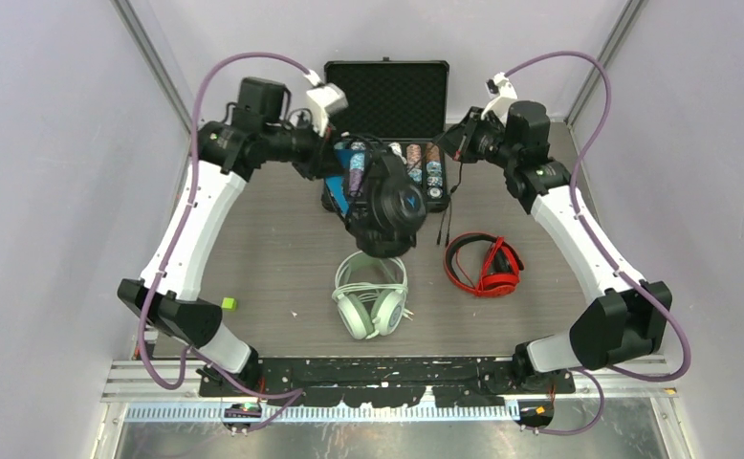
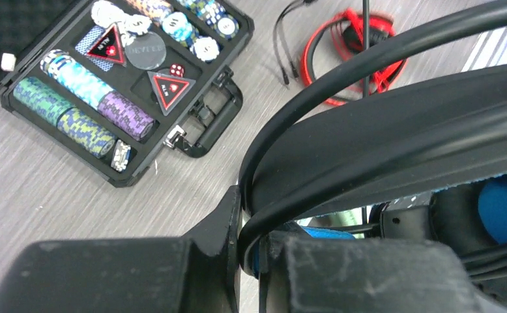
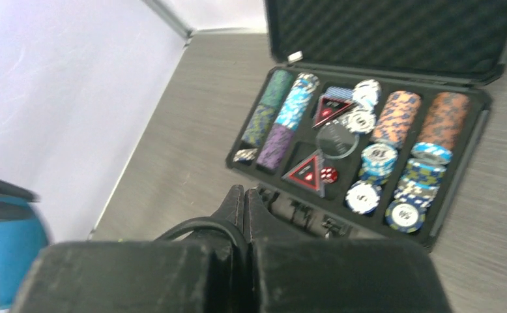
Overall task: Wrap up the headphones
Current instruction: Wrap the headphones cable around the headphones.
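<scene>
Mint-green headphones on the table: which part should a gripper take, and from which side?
Probably the thin headband, from straight above with the jaws across it. The mint-green headphones lie flat, ear cups toward the arms and band arching away; the cups look too wide and rounded to pinch. The black headphones hang over the arch's crown, so the band's left side is freer.

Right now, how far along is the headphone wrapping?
Not done yet: the pale mint-green over-ear headphones and the glossy red headphones lie on the table, cables gathered close. In hand: left end effector clamps the headband of the bulky black headphones, right end effector pinches their black cable. Left: that cable dangles loose, unwound.
</scene>
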